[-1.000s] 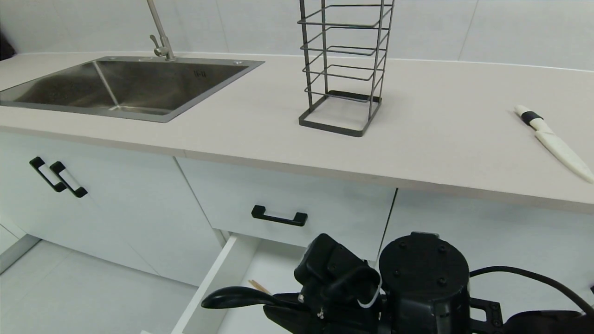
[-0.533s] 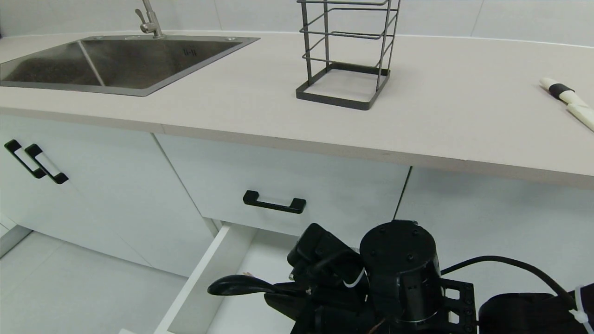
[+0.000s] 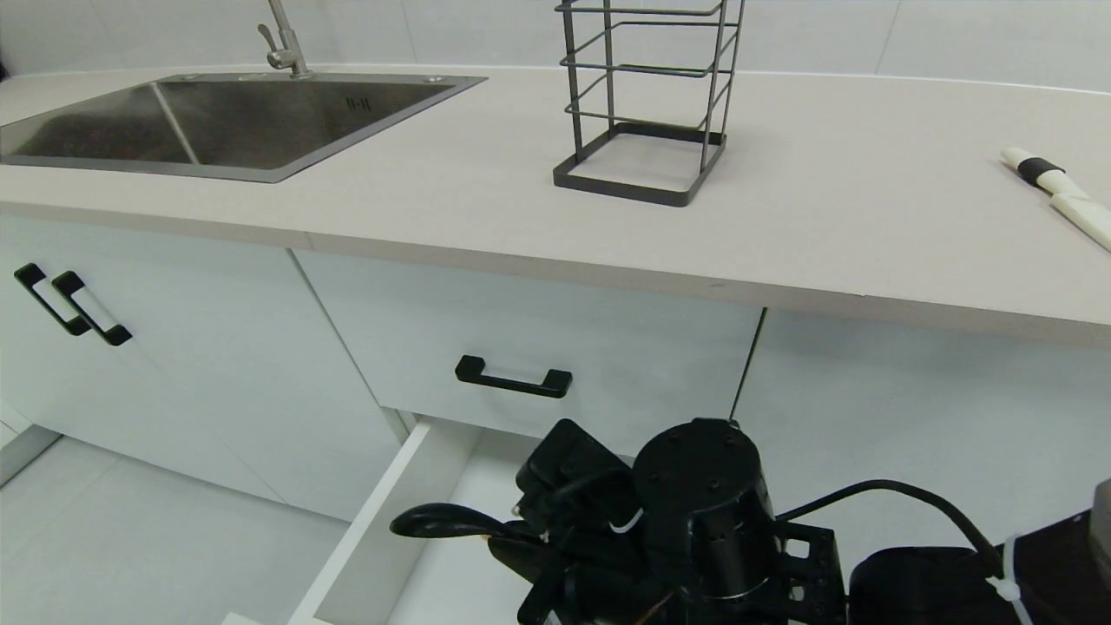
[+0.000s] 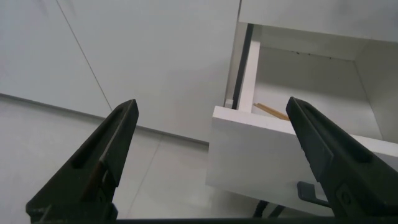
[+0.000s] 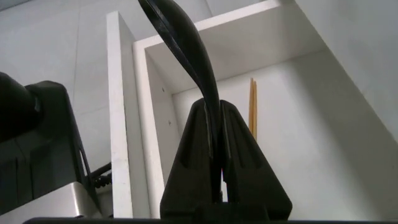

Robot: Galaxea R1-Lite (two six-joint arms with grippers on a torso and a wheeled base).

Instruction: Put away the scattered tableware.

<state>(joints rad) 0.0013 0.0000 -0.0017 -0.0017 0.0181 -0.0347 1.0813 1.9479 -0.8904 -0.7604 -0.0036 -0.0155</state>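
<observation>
My right gripper (image 3: 523,545) is shut on the handle of a black spoon (image 3: 441,521), held over the open white drawer (image 3: 369,542) below the counter. In the right wrist view the spoon (image 5: 183,46) sticks out past the shut gripper (image 5: 214,109), above the drawer's floor (image 5: 323,130), where wooden chopsticks (image 5: 253,102) lie. My left gripper (image 4: 211,106) is open with nothing in it, low beside the drawer's front corner (image 4: 233,134). A white knife (image 3: 1057,189) with a black band lies on the counter at the far right.
A dark wire rack (image 3: 644,100) stands on the counter's middle, and a steel sink (image 3: 217,121) with a tap lies at the left. A shut drawer with a black handle (image 3: 513,378) is above the open one. Cabinet doors (image 3: 156,373) are at the left.
The head camera has tilted down, so the whole picture has shifted. The right wrist has edged left while the spoon stays held over the open drawer.
</observation>
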